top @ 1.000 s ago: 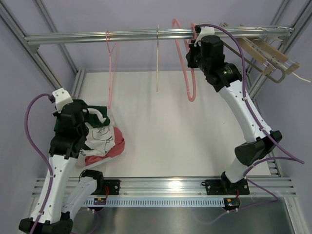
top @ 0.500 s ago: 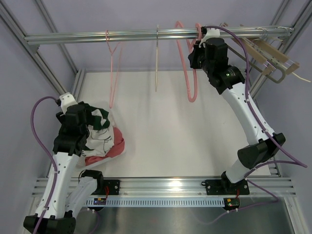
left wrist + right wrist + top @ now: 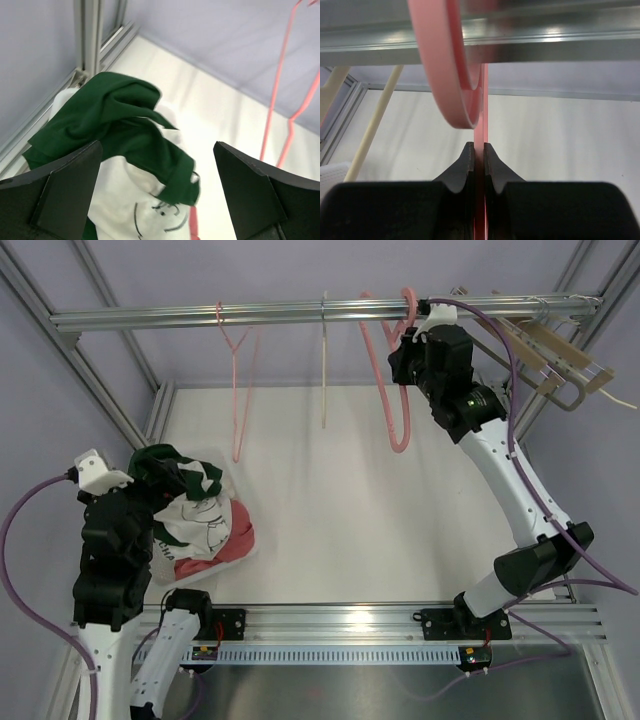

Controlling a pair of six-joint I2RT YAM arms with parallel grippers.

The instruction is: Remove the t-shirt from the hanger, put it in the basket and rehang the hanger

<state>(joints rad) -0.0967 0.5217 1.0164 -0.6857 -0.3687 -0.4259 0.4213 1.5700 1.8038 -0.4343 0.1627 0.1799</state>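
Observation:
A dark green t-shirt (image 3: pixel 178 470) lies crumpled on top of a pile of clothes at the table's left edge. In the left wrist view the green t-shirt (image 3: pixel 120 115) sits below my left gripper (image 3: pixel 156 146), which is wide open, holds nothing and hangs above the cloth. The bare pink hanger (image 3: pixel 398 425) hangs at the overhead rail (image 3: pixel 200 315). My right gripper (image 3: pixel 408 322) is shut on the hanger just under its hook. In the right wrist view the thin pink hanger (image 3: pixel 479 115) is pinched between the jaws of my right gripper (image 3: pixel 479 148), and its hook (image 3: pixel 440 75) curves across the rail.
Under the green shirt lie a white shirt with a black drawing (image 3: pixel 200 522) and a red garment (image 3: pixel 230 548). A thin pink hanger (image 3: pixel 237 390) and a cream hanger (image 3: pixel 324 370) hang from the rail. Wooden hangers (image 3: pixel 545 350) sit at its right end. Frame posts stand at the left.
My left gripper has opened, let go of the green t-shirt and risen slightly. My right gripper still holds the pink hanger at the rail.

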